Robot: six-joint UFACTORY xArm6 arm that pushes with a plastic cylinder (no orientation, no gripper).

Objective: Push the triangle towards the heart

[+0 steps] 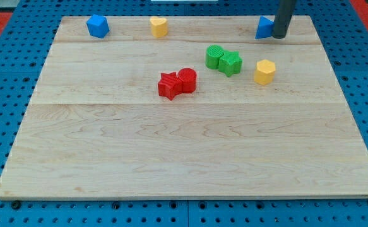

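Observation:
A blue triangle block (264,27) lies at the view's top right of the wooden board, partly hidden by my rod. My tip (279,36) stands right against the triangle's right side. A yellow heart block (159,26) lies at the view's top, left of centre, well to the left of the triangle.
A blue block (98,26) sits at the top left. A red star (168,86) and red cylinder (187,79) touch near the middle. A green cylinder (214,56) and green star (230,63) touch right of centre. A yellow hexagon (265,72) lies further right. The board's top edge (190,17) is close behind the triangle.

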